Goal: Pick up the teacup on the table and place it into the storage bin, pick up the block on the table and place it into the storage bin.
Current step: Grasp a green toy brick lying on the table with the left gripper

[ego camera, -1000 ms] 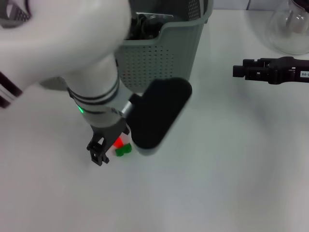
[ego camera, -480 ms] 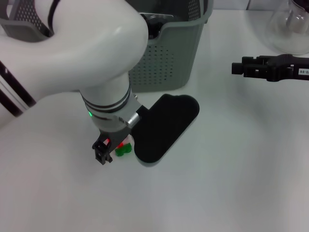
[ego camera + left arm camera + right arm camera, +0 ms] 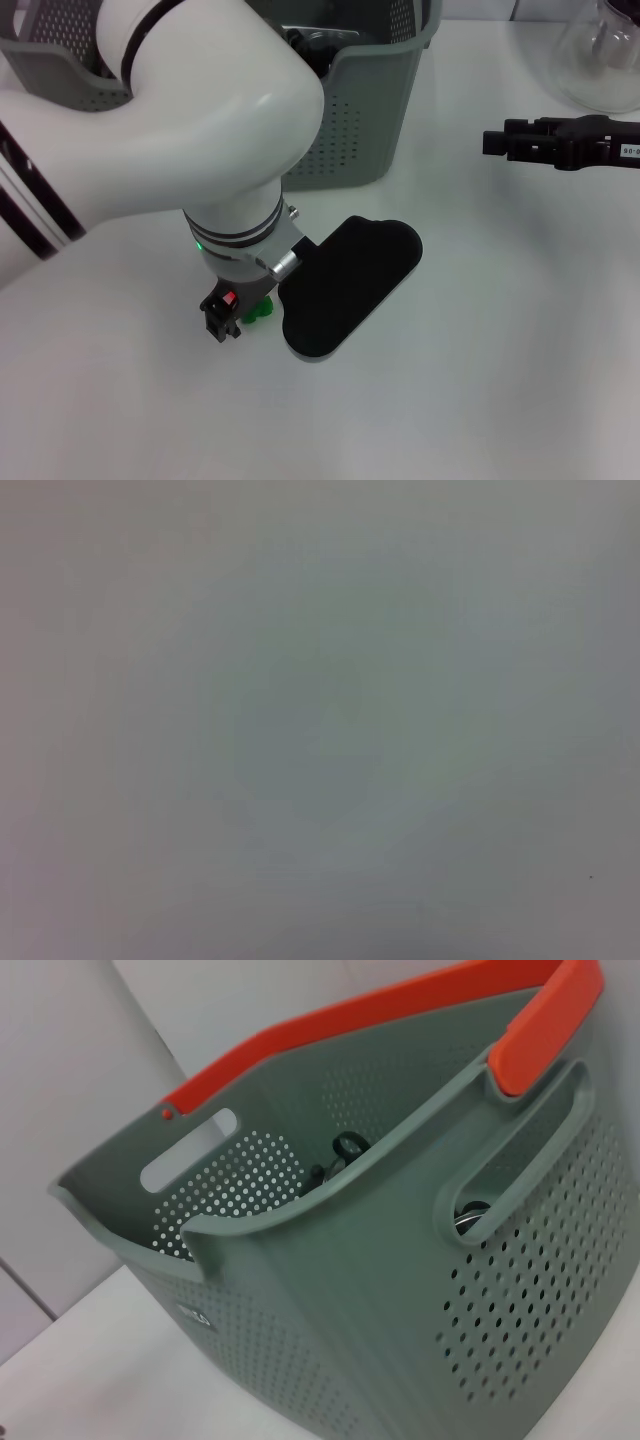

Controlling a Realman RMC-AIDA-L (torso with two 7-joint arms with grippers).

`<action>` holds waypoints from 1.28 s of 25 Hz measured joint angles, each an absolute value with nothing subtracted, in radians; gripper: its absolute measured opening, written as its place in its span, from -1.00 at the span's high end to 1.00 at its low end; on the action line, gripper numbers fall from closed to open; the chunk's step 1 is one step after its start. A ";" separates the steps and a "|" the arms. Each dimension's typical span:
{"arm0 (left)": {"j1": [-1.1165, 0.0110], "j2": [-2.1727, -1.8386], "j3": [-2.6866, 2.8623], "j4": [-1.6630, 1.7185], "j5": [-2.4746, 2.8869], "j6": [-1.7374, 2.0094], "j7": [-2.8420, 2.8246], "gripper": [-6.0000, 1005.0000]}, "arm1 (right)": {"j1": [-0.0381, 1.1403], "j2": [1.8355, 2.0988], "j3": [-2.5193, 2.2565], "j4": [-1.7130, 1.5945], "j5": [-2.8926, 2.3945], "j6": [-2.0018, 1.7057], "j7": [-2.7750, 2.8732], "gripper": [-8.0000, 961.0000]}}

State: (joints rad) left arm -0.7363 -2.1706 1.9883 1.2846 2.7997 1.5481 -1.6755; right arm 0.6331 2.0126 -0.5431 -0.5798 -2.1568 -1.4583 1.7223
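Left gripper (image 3: 223,318) down at worktop (image 3: 480,350), jaws open over red-and-green block (image 3: 256,309), in front of storage bin (image 3: 350,110). Right gripper (image 3: 492,143) parked well right; jaws part open.

Block (image 3: 257,311): small, green part showing plus a bit of red, sitting on the tabletop (image 3: 480,350) at roughly 7 o'clock in head view. Mostly hidden under the left gripper (image 3: 226,315), which is right on top of it; can't tell whether it's clamped.

Storage bin (image 3: 345,110): grey-green, perforated walls, upright at 12 o'clock, well apart from the block. Right wrist view shows an orange top rim, handle slots, and dark items inside, too hidden to tell what they are.
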 joint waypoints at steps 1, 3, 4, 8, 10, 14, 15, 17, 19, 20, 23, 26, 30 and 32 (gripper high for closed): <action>-0.736 -2.171 1.989 1.284 2.800 1.545 -1.675 -0.60 | 0.632 2.013 -0.543 -0.580 -2.157 -1.458 1.722 -0.25; -0.736 -2.171 1.991 1.284 2.800 1.541 -1.675 -0.59 | 0.631 2.013 -0.543 -0.580 -2.157 -1.458 1.722 -0.25; -0.735 -2.171 1.992 1.282 2.800 1.540 -1.675 -0.59 | 0.631 2.013 -0.543 -0.580 -2.157 -1.458 1.722 -0.25; -0.735 -2.171 2.003 1.270 2.808 1.538 -1.672 -0.53 | 0.630 2.013 -0.543 -0.580 -2.157 -1.459 1.722 -0.25; -0.735 -2.171 2.007 1.267 2.814 1.532 -1.672 -0.46 | 0.629 2.013 -0.543 -0.580 -2.157 -1.459 1.722 -0.25; -0.735 -2.172 2.010 1.267 2.816 1.526 -1.672 -0.31 | 0.629 2.013 -0.543 -0.580 -2.157 -1.459 1.721 -0.25; -0.735 -2.172 2.014 1.266 2.816 1.524 -1.672 -0.26 | 0.629 2.014 -0.543 -0.580 -2.157 -1.459 1.721 -0.25; -0.735 -2.172 2.023 1.264 2.816 1.522 -1.672 -0.17 | 0.629 2.014 -0.543 -0.580 -2.157 -1.459 1.721 -0.25; -0.735 -2.172 2.029 1.262 2.816 1.516 -1.672 -0.17 | 0.629 2.014 -0.543 -0.580 -2.157 -1.459 1.721 -0.25; -0.735 -2.172 2.029 1.262 2.816 1.514 -1.672 -0.17 | 0.629 2.014 -0.543 -0.580 -2.157 -1.459 1.721 -0.25; -0.735 -2.172 2.030 1.260 2.816 1.512 -1.672 -0.17 | 0.629 2.014 -0.543 -0.580 -2.157 -1.459 1.721 -0.25; -0.735 -2.172 2.031 1.258 2.816 1.512 -1.674 -0.17 | 0.628 2.014 -0.542 -0.580 -2.157 -1.459 1.721 -0.25; -0.737 -2.172 2.031 1.257 2.821 1.513 -1.681 -0.17 | 0.628 2.014 -0.541 -0.580 -2.157 -1.459 1.721 -0.25; -0.738 -2.172 2.031 1.256 2.826 1.513 -1.688 -0.10 | 0.627 2.014 -0.541 -0.581 -2.157 -1.459 1.721 -0.25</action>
